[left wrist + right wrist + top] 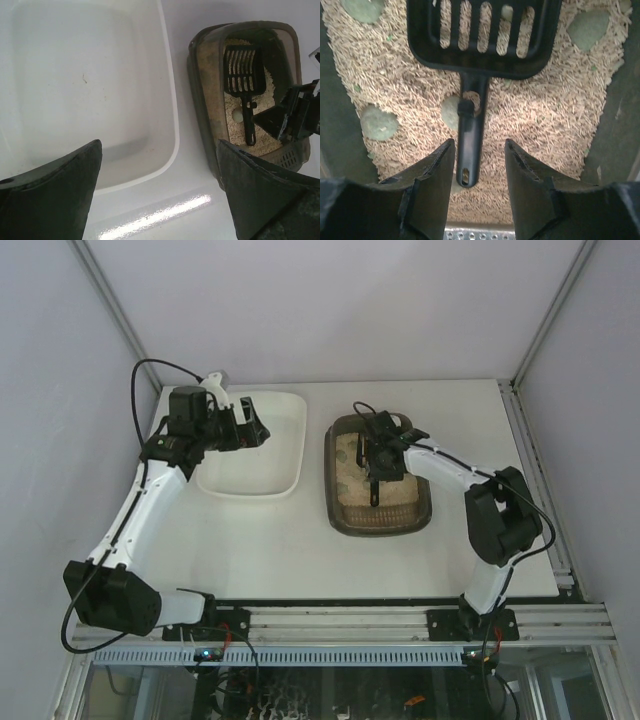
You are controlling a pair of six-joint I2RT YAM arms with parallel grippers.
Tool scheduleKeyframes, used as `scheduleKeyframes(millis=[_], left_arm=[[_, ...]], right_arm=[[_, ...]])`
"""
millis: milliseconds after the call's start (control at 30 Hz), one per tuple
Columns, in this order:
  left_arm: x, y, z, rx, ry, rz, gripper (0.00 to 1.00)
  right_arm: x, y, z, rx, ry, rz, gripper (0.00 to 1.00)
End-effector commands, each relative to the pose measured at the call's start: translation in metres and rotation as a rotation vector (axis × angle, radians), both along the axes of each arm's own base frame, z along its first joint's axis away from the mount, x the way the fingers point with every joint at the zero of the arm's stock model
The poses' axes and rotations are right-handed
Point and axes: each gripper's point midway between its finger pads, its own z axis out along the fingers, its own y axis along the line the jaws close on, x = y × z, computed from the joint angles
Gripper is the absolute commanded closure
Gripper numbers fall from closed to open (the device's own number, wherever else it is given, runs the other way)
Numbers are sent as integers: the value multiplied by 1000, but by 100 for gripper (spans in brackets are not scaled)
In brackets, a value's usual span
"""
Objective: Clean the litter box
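Litter box point(333, 485) lengthwise near-to-far, right hand point(479, 146) unclenched astride the scoop handle point(471, 142), left hand point(159, 146) wide apart.

One dark litter box point(380, 530) stands on the right of the counter point(300, 550) and one white tray point(285, 455) on the left. One black slotted scoop point(472, 80) lies on the litter point(545, 115), where five grey-green lumps point(378, 122) show, one of them seen through the scoop's slots
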Motion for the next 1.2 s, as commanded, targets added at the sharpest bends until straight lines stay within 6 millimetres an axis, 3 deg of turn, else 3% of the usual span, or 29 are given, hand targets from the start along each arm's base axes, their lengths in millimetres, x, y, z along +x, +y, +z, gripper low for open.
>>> scheduleKeyframes(millis=[0, 500, 567, 667, 933, 1067, 1167], left_arm=[[12, -10, 32, -48, -85, -16, 0], [10, -6, 16, -19, -76, -9, 0], [12, -3, 15, -10, -78, 0, 0], [12, -5, 17, -15, -79, -10, 0], [14, -14, 15, -39, -55, -45, 0], [12, -18, 21, -42, -69, -80, 0], [8, -28, 36, 6, -79, -224, 0]], right_arm=[[34, 19, 12, 38, -93, -7, 56], [55, 24, -12, -1, -75, -22, 61], [55, 24, -14, 10, -63, -25, 67], [55, 19, -12, -14, -67, -40, 97], [47, 0, 37, -90, -155, -30, 100], [36, 5, 72, -20, -188, 7, 100], [26, 16, 87, 53, -185, 51, 100]])
